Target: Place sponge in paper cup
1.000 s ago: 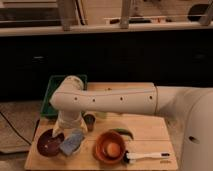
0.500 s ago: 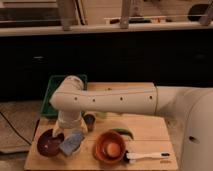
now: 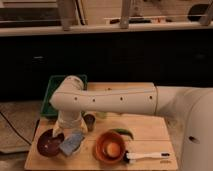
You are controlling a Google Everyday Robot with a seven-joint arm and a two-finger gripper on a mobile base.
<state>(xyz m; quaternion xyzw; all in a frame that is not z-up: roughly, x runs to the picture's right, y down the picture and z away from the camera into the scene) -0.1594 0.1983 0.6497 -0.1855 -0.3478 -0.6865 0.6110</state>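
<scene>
1. Reference: every location below is given relative to the orange bowl (image 3: 111, 146), which stands near the front edge of the wooden table (image 3: 150, 131).
2. Sponge: the sponge (image 3: 71, 143) lies just to the picture-left of the orange bowl, tilted with one end raised. It sits between that bowl and the maroon bowl (image 3: 49, 143).
3. Paper cup: only a pale sliver of the paper cup (image 3: 78, 149) shows, under the lower edge of the sponge and on the side nearest the orange bowl. Most of the cup is covered.
4. Gripper: the gripper (image 3: 74, 133) is up and to the picture-left of the orange bowl, directly over the sponge. It is tucked under the white wrist of the arm (image 3: 107, 99).
5. Jaw state: open. The jaws stand wide, and they do not have hold of the sponge.
6. Progress (a judgement): the sponge has reached the cup's position and appears to rest on or partly in it. What is left is to seat it fully.
7. Hard to make out:
   - how deep the sponge sits in the cup;

   - the contents of the orange bowl (a yellowish lump).
8. Other items: the small dark cup (image 3: 89, 121) stands behind and to the picture-left of the orange bowl. The brush (image 3: 147, 156) lies to its picture-right.
</scene>
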